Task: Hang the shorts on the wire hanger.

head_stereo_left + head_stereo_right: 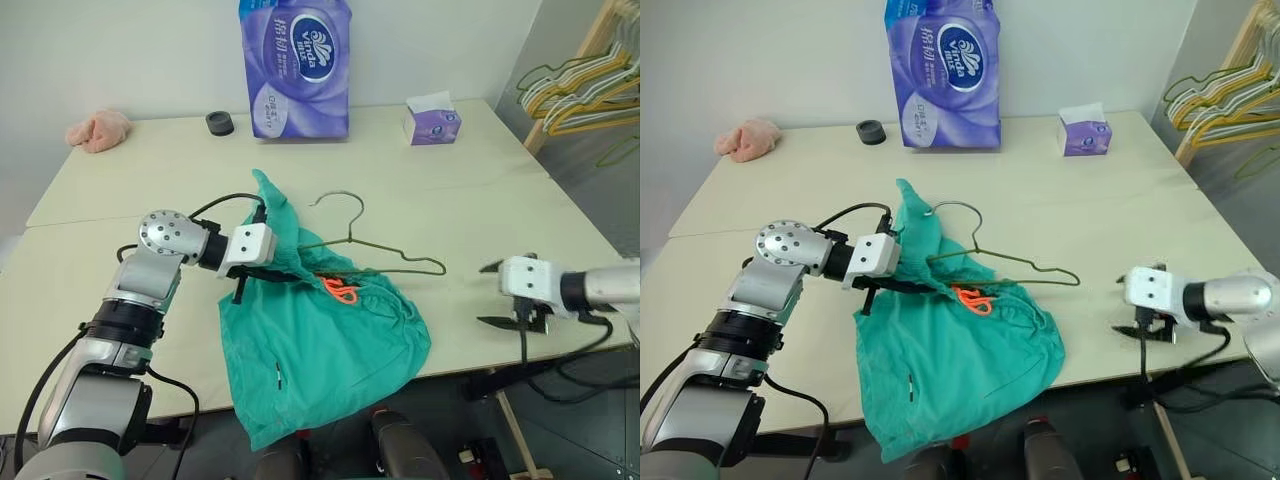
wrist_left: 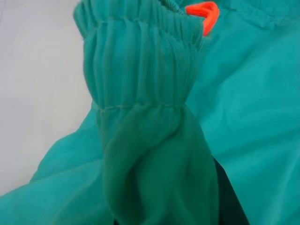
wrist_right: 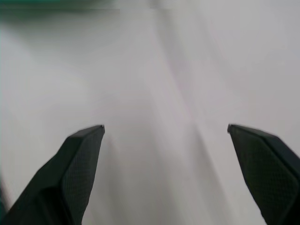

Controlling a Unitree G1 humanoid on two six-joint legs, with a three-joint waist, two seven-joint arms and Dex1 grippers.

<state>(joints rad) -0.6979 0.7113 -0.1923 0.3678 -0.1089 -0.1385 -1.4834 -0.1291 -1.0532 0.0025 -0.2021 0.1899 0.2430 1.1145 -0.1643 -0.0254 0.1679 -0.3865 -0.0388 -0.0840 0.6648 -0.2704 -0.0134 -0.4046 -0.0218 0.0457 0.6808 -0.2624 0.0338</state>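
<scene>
Shorts [image 1: 310, 350] hem droops off the near edge of the surface [image 1: 480, 210], closest thing to me. Left end effector [image 1: 250, 272] is clenched on the gathered waistband, one bunch of it pulled up above the rest; left wrist view shows the elastic and the orange cord [image 2: 205, 14] right at the grip. Right end effector [image 1: 497, 294] is released, fingers wide, holding nothing, over bare surface well apart from the cloth. Wire hanger [image 1: 375, 250] lies flat, its left end under the waistband, hook toward the far side. Risks as I see them: cloth weight over the edge could drag the shorts off if left lets go; lifting one-handed may just slide the hanger out.
</scene>
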